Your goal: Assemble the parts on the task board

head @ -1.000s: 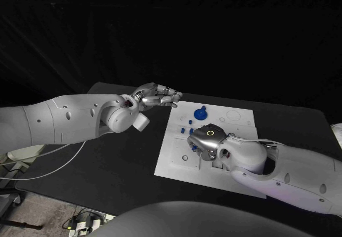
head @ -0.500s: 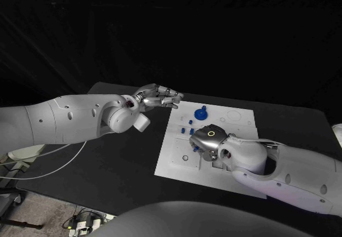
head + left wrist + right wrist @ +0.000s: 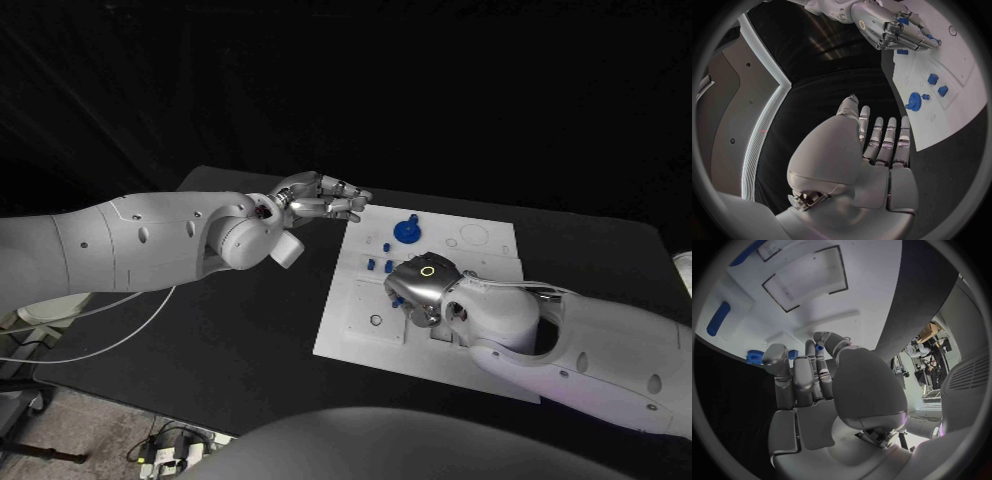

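Here, small blue part [image 3: 819, 347] pinched at right hand [image 3: 807, 372] fingertips

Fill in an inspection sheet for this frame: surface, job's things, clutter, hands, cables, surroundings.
Surface: black table.
Job's things: white task board bearing a round blue part and small blue parts.
Clutter: nothing seen.
Hands: left hand hovers off the board's corner, holding nothing; right hand is over the board with a small blue piece at its fingertips.
Cables: pale cable under the left arm.
Surroundings: dark backdrop.
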{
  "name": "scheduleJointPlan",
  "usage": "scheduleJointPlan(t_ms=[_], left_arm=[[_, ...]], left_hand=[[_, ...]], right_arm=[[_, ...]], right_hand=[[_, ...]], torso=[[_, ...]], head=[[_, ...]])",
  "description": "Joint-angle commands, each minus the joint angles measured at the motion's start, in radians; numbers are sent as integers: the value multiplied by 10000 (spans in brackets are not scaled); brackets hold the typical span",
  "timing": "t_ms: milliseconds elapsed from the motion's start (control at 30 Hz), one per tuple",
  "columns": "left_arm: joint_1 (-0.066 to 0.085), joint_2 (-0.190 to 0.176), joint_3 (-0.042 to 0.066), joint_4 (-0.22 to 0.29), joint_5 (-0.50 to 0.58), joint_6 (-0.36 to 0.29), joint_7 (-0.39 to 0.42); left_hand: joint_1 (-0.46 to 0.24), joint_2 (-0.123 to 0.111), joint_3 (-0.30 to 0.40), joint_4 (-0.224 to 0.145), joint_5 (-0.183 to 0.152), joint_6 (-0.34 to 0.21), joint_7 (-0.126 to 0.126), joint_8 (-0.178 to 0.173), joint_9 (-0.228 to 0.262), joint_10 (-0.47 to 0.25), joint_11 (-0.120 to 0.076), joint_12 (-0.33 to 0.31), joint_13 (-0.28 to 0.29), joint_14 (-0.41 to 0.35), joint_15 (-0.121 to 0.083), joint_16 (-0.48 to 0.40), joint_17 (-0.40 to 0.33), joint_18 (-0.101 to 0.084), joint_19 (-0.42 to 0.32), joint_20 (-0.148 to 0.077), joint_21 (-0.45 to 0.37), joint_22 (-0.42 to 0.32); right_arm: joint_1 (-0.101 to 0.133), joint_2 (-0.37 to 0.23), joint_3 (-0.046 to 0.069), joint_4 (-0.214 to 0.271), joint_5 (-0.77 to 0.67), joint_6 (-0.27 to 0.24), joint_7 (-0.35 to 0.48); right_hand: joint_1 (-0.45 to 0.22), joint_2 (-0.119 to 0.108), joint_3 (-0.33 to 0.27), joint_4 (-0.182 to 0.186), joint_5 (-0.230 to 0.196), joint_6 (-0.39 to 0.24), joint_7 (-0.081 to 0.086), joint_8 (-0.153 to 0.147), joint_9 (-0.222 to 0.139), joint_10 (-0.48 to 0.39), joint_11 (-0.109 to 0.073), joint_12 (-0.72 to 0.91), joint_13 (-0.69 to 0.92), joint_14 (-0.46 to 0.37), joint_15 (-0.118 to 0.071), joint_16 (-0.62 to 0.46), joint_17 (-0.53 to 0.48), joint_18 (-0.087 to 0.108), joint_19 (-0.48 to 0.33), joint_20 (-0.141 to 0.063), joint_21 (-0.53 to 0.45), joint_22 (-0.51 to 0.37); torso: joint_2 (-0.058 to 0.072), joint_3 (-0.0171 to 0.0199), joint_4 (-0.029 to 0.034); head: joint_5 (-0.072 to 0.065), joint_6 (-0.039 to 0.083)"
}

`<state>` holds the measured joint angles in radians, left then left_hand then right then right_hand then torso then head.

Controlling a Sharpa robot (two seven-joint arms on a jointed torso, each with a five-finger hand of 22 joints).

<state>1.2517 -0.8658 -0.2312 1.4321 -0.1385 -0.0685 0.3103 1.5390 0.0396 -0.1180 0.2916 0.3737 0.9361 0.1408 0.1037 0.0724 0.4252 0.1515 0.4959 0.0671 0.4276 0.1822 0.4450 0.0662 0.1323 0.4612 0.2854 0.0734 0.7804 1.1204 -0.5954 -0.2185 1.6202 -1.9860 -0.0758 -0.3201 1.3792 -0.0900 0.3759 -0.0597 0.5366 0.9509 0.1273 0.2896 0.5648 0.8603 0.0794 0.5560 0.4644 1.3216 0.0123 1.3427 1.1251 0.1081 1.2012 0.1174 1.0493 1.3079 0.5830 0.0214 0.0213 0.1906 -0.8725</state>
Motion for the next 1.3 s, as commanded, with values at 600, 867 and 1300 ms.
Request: scheduleJointPlan(t_ms=[600, 867, 1300], left_arm=[[-2, 10, 8, 10, -40, 250, -59], [-3, 6, 8, 6, -59, 277, -108], [-3, 15, 8, -4, -92, 338, -178]], left_hand=[[70, 31, -54, 11, 35, -12, 64, 48, -13, -82, 32, 53, -15, -75, -3, 67, -15, 111, -21, 38, -1, -17], [75, 33, -57, 8, 36, -11, 66, 48, -13, -84, 39, 57, -15, -80, 1, 70, -15, 112, -21, 37, -1, -19], [88, 36, -61, 3, 39, -10, 71, 50, -13, -90, 50, 62, -14, -89, 8, 73, -15, 115, -19, 36, 2, -23]], right_arm=[[-25, 46, -2, -77, -121, 201, 101], [-26, 60, -2, -58, -50, 155, 184], [-33, 85, -4, -60, 82, 253, 216]], right_hand=[[-204, -23, 141, -84, -208, -265, 5, -350, -75, 60, 36, -184, -95, -103, 35, -68, -79, 145, -118, 36, -65, 1012], [-236, -31, 156, -86, -293, -327, -18, -435, -103, 54, 36, -211, -105, -106, 33, -63, -89, 142, -110, 40, -54, 1014], [-262, -46, 180, -104, -436, -383, -59, -538, -134, 3, 46, -272, -127, -128, 36, -75, -136, 148, -128, 42, -81, 1005]], torso=[[-1, 4, -2], [-2, 6, -1], [2, 4, -1]], head=[[18, -1], [30, -1], [40, -1]])
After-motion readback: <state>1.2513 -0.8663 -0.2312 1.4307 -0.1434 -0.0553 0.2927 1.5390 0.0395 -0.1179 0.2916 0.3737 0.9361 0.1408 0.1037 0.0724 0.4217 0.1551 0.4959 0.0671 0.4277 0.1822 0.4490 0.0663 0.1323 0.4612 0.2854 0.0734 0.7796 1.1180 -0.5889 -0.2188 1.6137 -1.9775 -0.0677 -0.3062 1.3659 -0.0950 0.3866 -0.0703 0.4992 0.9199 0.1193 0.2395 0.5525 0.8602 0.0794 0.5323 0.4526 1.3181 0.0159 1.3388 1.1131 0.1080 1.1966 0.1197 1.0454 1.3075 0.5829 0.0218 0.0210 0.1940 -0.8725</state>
